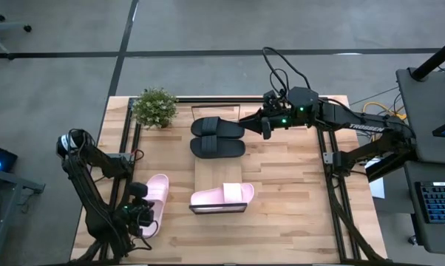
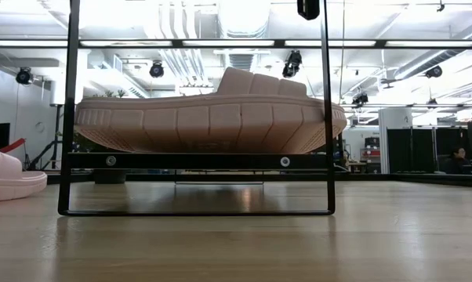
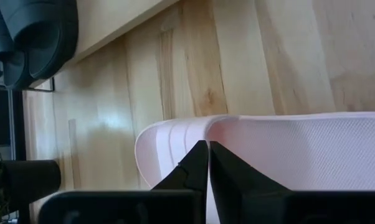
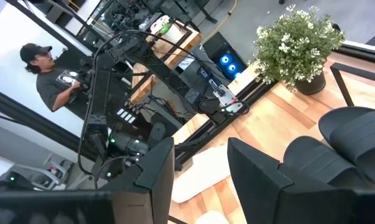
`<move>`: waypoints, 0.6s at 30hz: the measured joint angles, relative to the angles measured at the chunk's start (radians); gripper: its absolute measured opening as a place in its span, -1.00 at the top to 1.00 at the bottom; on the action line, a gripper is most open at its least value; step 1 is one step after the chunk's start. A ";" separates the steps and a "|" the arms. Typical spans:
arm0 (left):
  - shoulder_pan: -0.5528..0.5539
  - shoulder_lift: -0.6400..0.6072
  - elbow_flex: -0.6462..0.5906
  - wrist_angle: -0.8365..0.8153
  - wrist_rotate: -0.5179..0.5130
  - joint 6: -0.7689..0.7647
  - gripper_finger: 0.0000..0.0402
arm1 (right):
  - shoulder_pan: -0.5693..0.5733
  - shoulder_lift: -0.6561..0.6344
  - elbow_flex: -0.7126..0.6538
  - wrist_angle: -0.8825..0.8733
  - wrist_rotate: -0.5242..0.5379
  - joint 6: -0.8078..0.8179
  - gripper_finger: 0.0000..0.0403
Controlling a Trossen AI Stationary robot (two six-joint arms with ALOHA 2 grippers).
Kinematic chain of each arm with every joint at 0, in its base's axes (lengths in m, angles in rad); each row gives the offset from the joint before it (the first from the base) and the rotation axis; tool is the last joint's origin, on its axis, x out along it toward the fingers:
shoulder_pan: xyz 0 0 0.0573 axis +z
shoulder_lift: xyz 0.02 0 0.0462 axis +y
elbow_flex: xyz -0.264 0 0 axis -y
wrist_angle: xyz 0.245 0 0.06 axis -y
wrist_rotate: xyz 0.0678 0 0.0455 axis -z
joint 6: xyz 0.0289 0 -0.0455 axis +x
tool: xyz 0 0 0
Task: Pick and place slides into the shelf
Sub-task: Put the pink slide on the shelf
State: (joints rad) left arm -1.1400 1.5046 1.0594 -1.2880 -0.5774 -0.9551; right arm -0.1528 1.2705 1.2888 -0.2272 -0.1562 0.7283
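Hovering over the pink slide [image 1: 155, 193] at the counter's [image 1: 296, 207] front left, the left end effector [image 1: 141, 216] has its fingers [image 3: 197, 163] pressed together just above the sandal's ribbed edge — nothing is clamped between them. That slide lies on the bare counter beside the shelf [image 1: 209, 171]. The second pink slide [image 1: 222, 196] already sits on the shelf's near end, lying crosswise, and the two black slides [image 1: 217, 137] rest side by side at its far end. The right end effector [image 1: 267, 125] hangs just right of the black pair with its fingers [image 4: 253, 171] spread apart and holding nothing. A potted plant [image 1: 155, 108] stands at the far left corner — a person [image 4: 50, 78] shows in the room beyond.
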 joint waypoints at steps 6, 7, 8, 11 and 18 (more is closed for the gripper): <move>0.000 -0.004 -0.004 -0.001 0.022 -0.005 0.99 | 0.000 0.000 0.000 0.000 0.000 -0.023 0.30; 0.000 -0.004 -0.004 0.003 0.023 -0.008 0.96 | 0.000 0.000 0.000 0.000 0.000 -0.025 0.30; 0.000 -0.004 -0.005 0.006 0.023 -0.012 0.93 | 0.000 0.000 0.000 0.000 0.000 -0.029 0.30; 0.000 -0.004 -0.009 0.006 0.027 -0.034 0.78 | 0.000 0.000 0.000 0.000 0.000 -0.032 0.30; 0.001 -0.002 -0.048 0.000 0.027 -0.033 0.47 | 0.000 0.000 0.000 0.000 0.000 -0.034 0.30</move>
State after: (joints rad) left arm -1.1389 1.5027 1.0119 -1.2881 -0.5503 -0.9882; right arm -0.1528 1.2709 1.2888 -0.2268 -0.1562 0.6945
